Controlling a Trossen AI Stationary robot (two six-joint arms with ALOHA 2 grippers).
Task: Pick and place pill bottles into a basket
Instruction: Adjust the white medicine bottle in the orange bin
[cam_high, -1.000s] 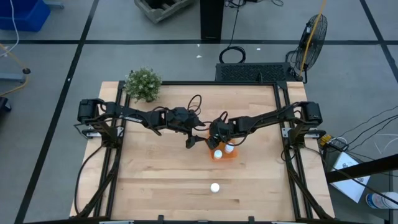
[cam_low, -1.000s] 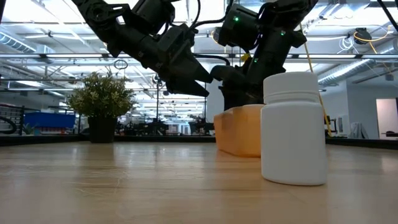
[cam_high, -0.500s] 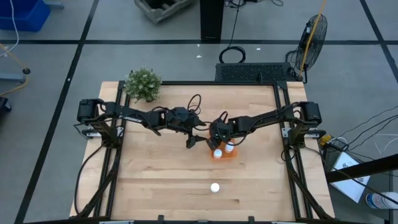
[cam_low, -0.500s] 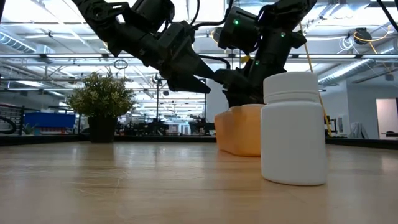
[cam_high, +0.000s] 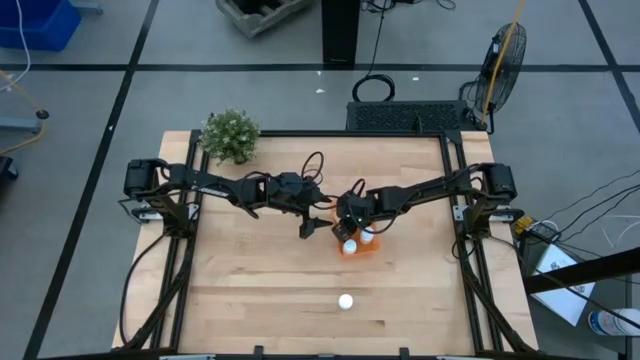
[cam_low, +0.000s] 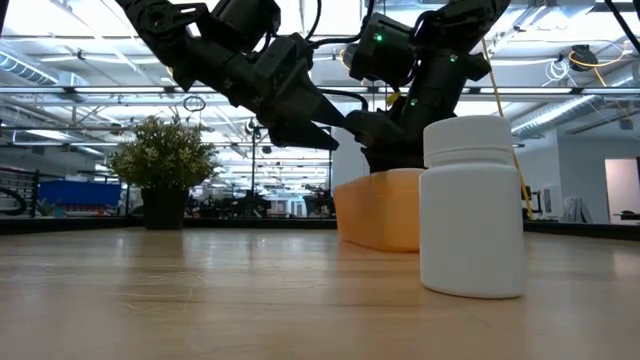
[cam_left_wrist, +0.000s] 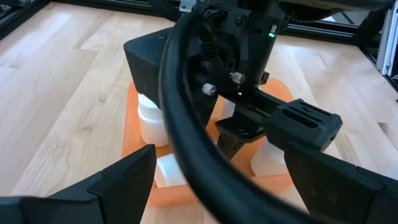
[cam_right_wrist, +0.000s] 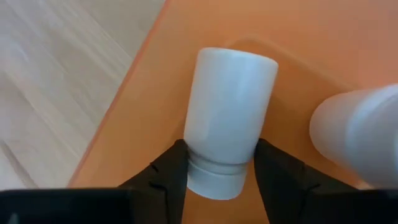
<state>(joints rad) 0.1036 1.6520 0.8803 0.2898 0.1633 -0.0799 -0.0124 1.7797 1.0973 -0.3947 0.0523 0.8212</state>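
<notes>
On the far left corner of the wooden counter (cam_high: 250, 290) stands a small green potted plant (cam_high: 230, 135), well apart from the work.

Toward the middle, the left arm reaches in from its side, and its end effector (cam_high: 312, 227) hangs just beside the left edge of the orange basket (cam_high: 366, 250). In the left wrist view its two dark fingers (cam_left_wrist: 112, 183) are spread wide apart with nothing between them, framing the basket and the other arm ahead of them.

The basket sits near the centre of the counter, under both arms. The left wrist view shows several white pill bottles inside it, among them one upright bottle (cam_left_wrist: 152, 121) at the basket's left side, partly hidden by the right arm.

The right arm comes in from the right, and its end effector (cam_high: 348, 232) is down over the basket. In the right wrist view its fingers (cam_right_wrist: 166, 177) are closed against both sides of a white bottle in its grip (cam_right_wrist: 229, 121), held near the cap end, with the orange basket floor directly behind it. Another white bottle (cam_right_wrist: 357, 134) shows beside it in the basket.

A lone bottle (cam_high: 345, 301) stands upright on the counter nearer the front edge, well apart from the basket.
</notes>
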